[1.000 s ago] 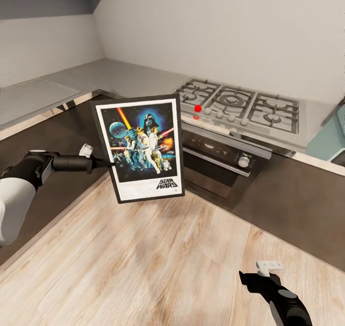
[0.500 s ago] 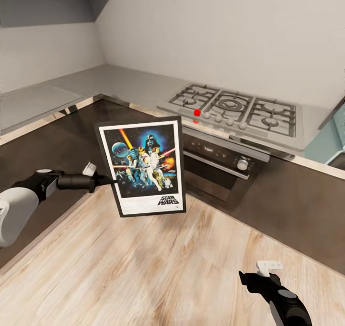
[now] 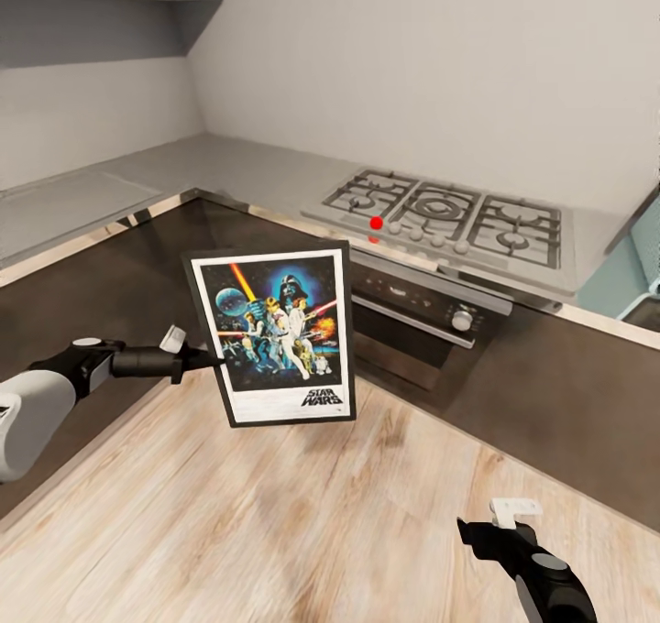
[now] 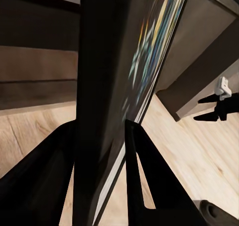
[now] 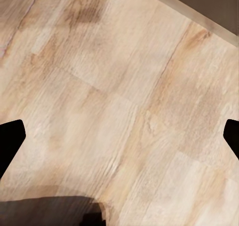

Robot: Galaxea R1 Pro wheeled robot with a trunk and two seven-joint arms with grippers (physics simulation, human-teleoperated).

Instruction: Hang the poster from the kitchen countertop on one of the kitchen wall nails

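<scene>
One poster (image 3: pixel 275 334) is held upright in the air above the wood floor (image 3: pixel 275 513), pinched at its edge by the left gripper (image 3: pixel 213 361). The carrying step is judged underway; next, a wall nail must be found. The right gripper (image 3: pixel 469 531) is spread, empty.

Even, bright, diffuse render light, no clear source. Head view sharp; soft sheen on glossy surface (image 3: pixel 110 197) at 10 o'clock. Left wrist view dim, poster (image 4: pixel 144 61) artwork blurred close-up. Soft dark shadow on floor (image 5: pixel 124 96) at 7 o'clock, right wrist view.
</scene>
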